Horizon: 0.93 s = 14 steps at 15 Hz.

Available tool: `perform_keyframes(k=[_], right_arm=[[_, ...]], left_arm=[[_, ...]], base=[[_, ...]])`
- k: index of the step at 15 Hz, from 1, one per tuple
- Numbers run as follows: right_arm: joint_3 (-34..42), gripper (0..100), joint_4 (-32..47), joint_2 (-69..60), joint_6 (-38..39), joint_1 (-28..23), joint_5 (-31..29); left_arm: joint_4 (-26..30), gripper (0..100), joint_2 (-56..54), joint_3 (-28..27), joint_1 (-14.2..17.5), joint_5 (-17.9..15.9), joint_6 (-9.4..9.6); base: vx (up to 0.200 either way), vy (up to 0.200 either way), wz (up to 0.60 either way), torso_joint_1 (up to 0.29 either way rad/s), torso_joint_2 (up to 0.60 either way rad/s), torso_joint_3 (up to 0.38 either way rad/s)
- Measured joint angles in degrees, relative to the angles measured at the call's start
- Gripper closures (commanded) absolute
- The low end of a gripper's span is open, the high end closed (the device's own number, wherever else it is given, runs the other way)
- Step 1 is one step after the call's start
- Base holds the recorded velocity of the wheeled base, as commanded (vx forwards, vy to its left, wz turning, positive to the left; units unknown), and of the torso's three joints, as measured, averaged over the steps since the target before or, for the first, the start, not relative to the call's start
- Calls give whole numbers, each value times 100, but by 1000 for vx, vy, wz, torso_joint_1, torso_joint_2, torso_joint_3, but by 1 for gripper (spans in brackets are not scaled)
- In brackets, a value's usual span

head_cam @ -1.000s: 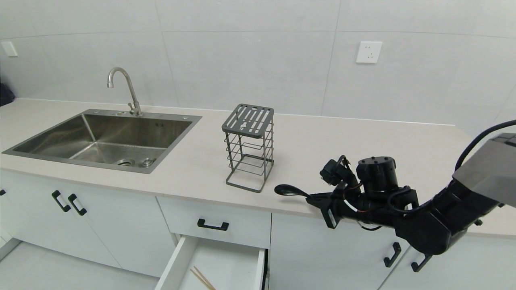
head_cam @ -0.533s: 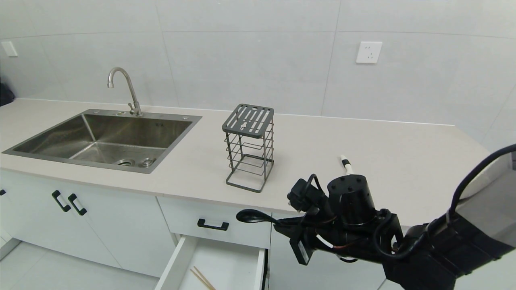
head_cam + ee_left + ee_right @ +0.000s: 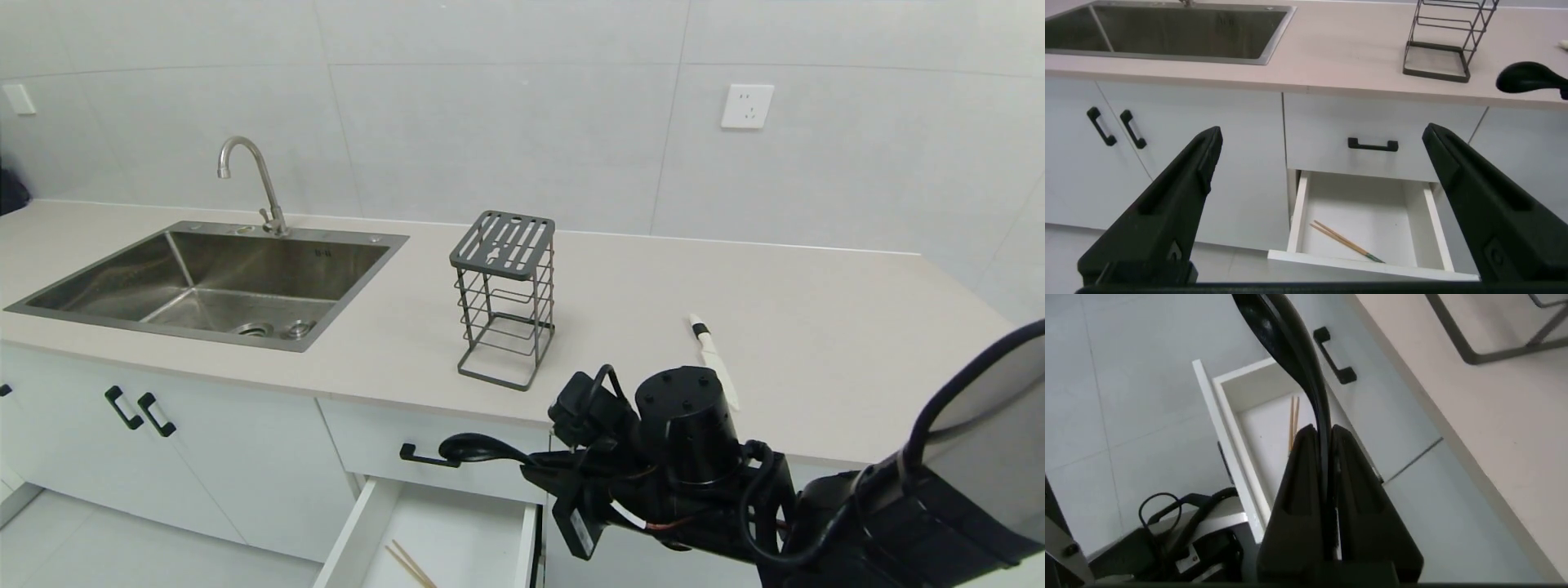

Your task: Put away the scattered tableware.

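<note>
Holding the black spoon [image 3: 478, 448] by its handle, bowl pointing ahead, our right gripper [image 3: 539, 467] has its fingers clamped tight on it and hangs before the cabinet front just above the open drawer [image 3: 347, 531], which we judge to be where the spoon belongs. That drawer holds a pair of wooden chopsticks [image 3: 411, 565] lying near its front (loose, at a slant), while a white-handled utensil [image 3: 714, 359] lies on the counter to the right of the wire rack [image 3: 504, 302], likely next in line. Our left gripper [image 3: 1323, 135] hangs facing the drawer with fingers spread wide, gripping nothing
</note>
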Motion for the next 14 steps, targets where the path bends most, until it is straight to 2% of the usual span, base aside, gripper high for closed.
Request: perform_keyframes(k=[3, 6, 8, 10, 14], right_arm=[[-288, 100, 11, 80, 123, 210, -95], [-1185, 100, 41, 373, -11, 574, -101], [-1626, 100, 110, 599, -83, 642, -100], [-1993, 100, 461, 797, -91, 655, -57], [-2732, 100, 1297, 1070, -165, 633, 28]], left_arm=[[0, 0, 0, 0, 0, 0, 0], [0, 0, 0, 0, 0, 0, -2], [0, 0, 0, 0, 0, 2, 0], [0, 0, 0, 0, 0, 0, 0], [-2, 0, 0, 0, 0, 0, 0]], base=[[0, 0, 0, 0, 0, 0], [0, 0, 0, 0, 0, 0], [0, 0, 0, 0, 0, 0], [0, 0, 0, -18, 43, 28], [0, 0, 0, -222, 431, 209]])
